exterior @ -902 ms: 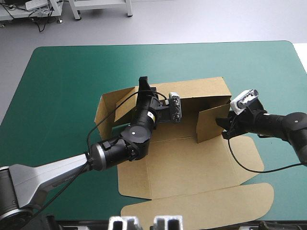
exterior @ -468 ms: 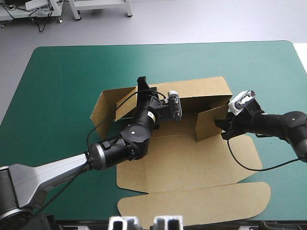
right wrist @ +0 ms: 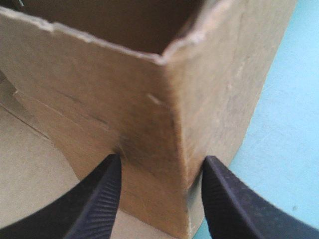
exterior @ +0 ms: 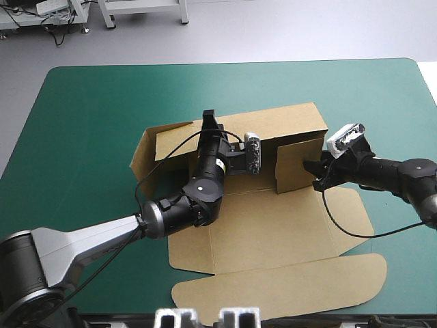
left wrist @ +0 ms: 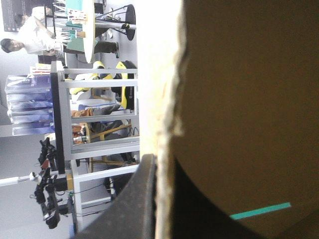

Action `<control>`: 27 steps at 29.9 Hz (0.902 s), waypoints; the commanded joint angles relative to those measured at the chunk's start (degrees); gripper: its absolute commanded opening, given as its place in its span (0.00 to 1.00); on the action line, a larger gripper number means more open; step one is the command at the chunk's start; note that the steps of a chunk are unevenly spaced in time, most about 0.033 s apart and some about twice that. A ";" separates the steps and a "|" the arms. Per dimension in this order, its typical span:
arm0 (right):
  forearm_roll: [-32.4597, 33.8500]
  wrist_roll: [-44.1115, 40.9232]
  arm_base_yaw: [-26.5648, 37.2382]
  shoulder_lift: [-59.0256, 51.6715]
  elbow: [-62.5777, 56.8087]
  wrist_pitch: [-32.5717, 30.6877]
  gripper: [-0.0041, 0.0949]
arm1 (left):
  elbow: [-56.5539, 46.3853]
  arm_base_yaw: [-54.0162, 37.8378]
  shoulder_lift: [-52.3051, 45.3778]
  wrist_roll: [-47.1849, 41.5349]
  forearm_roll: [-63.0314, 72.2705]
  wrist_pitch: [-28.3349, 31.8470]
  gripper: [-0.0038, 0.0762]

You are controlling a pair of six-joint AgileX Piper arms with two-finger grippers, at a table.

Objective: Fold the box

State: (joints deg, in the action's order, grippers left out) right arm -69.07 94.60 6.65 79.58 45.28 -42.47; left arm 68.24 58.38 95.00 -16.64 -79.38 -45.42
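The brown box (exterior: pixel 273 232) lies in the middle of the teal-green table, its base and front lid flat, its back wall (exterior: pixel 273 121) raised. My left gripper (exterior: pixel 208 121) is at the top edge of that wall; in the left wrist view the left gripper (left wrist: pixel 162 167) is shut on the board edge (left wrist: pixel 167 99), with one black finger (left wrist: pixel 134 199) on either side of it. The right side flap (exterior: pixel 299 164) stands upright. My right gripper (exterior: pixel 309 166) is at its outer corner; in the right wrist view the right gripper (right wrist: pixel 162 160) is open, its fingers straddling the folded corner (right wrist: pixel 172 114).
The box's left side flap (exterior: pixel 143 160) leans outward. The long lid panel (exterior: pixel 280 287) reaches close to the table's front edge. Bare teal-green cover (exterior: pixel 82 123) surrounds the box on the left, far and right sides.
The back wall has tipped forward and down a little and shifted a little toward the far edge with my left gripper on it. The right flap stands straighter, and my right gripper has edged left against it.
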 commanded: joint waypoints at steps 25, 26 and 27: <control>-15.52 5.24 -0.10 3.06 1.60 3.72 0.04 | 0.73 1.24 0.40 -2.12 -0.75 -0.28 0.04; -16.06 5.24 -0.10 3.06 1.60 3.72 0.04 | 0.73 1.24 0.40 -2.12 -0.75 -0.26 0.04; -16.16 5.24 -0.10 3.06 1.60 3.72 0.04 | 0.73 1.24 0.40 -2.23 -1.05 -0.26 0.04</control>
State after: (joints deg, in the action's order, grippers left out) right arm -81.85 100.25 6.64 83.85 45.52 -36.65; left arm 68.34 58.95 97.02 -17.97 -83.29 -47.97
